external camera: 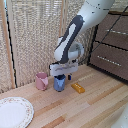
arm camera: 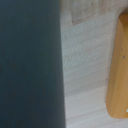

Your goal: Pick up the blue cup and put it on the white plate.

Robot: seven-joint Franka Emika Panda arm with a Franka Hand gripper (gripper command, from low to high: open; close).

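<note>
The arm reaches down from the top right so its gripper sits straight over the cup, ready for a top grasp; the jaws are apart. The plate, at about eight o'clock from the cup and well apart, lies bare for the drop. The cup stands on the table, with a pink cup just beside it at nine o'clock and a yellow block near at four.
</note>
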